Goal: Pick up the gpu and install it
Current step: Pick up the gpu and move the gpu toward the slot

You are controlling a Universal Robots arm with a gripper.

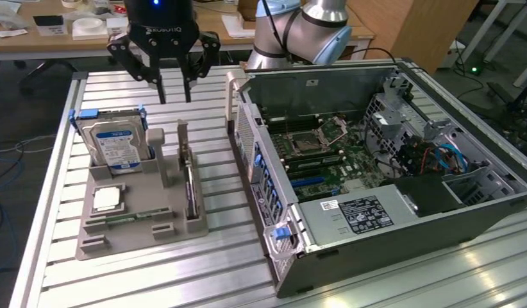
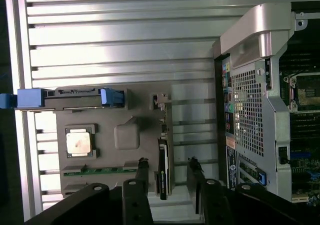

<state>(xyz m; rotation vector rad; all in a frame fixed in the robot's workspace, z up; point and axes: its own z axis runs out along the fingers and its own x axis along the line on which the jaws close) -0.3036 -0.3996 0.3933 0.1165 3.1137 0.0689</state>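
1. Half open and holding nothing, my gripper [image 1: 174, 96] hangs in the air above the tray [image 1: 135, 242], touching nothing.
2. Seen from my wrist, 1 finger [image 2: 143, 182] shows on each side of the gpu [image 2: 163, 172], along its top edge.
3. It stands on edge in a tray slot, between the hard drive [image 1: 114, 144] and the computer case [image 1: 256, 154].
4. A strip of bare table [image 1: 161, 282] separates tray and case.

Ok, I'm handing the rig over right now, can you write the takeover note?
Gripper: open, empty, hovering above the gray holder tray, touching nothing.
Gpu: standing on edge in its tray slot, on the side nearest the open computer case. The wrist view looks down on it between the two fingers.
Done: no step shows as completed.
Left: gpu not yet grasped, not yet installed in the case.
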